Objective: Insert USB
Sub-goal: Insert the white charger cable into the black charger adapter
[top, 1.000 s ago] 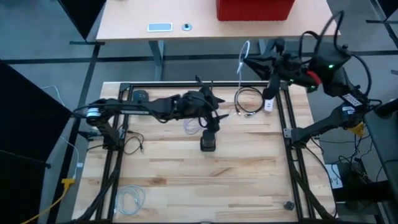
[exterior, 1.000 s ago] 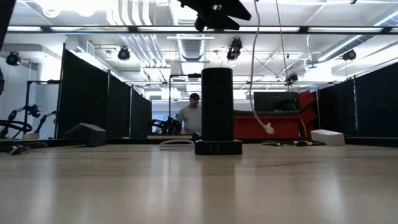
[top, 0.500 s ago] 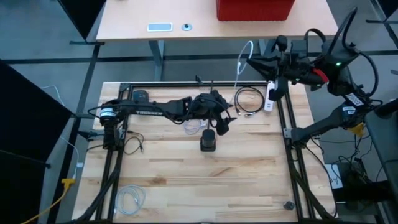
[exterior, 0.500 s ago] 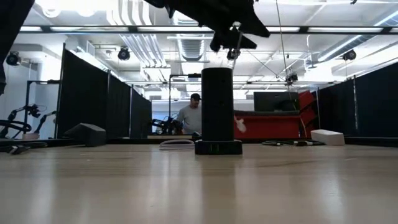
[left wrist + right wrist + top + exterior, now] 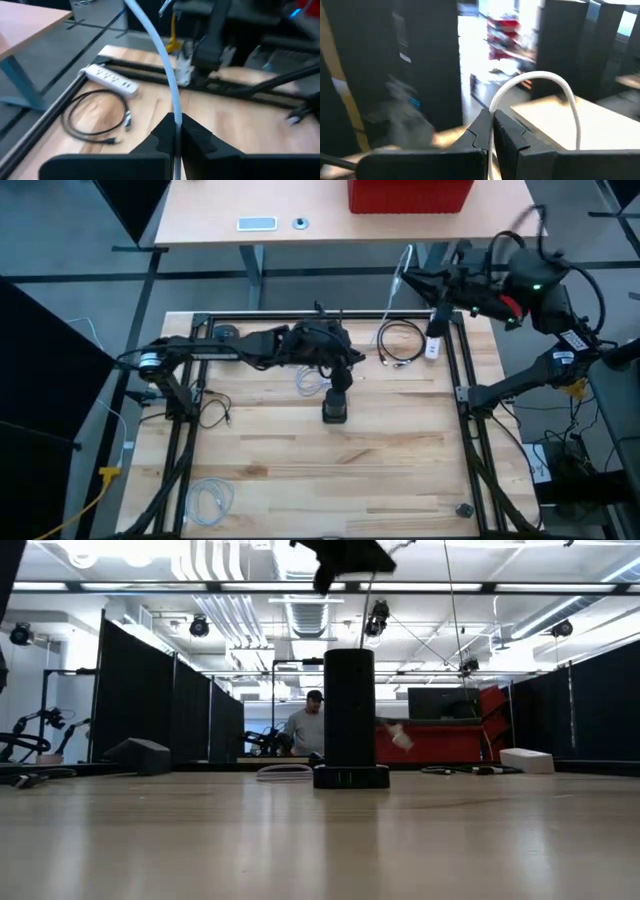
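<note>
White USB cable (image 5: 165,60) ran between both clenched fingers: left gripper (image 5: 338,362) held it above the black cylindrical hub (image 5: 335,408) at tabletop (image 5: 300,470) centre, right gripper (image 5: 412,278) at 1 o'clock.

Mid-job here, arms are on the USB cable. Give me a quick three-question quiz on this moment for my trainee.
1. True or false: the black tower hub lies on its side.
2. What does each hand grip? A) the white cable B) the power strip C) nothing
3. Which item lies beside the coiled black cable at the table's far right edge?

Key:
1. False; it stands upright in the low view.
2. A; left hand and right hand both pinch the white cable.
3. The white power strip.
</note>
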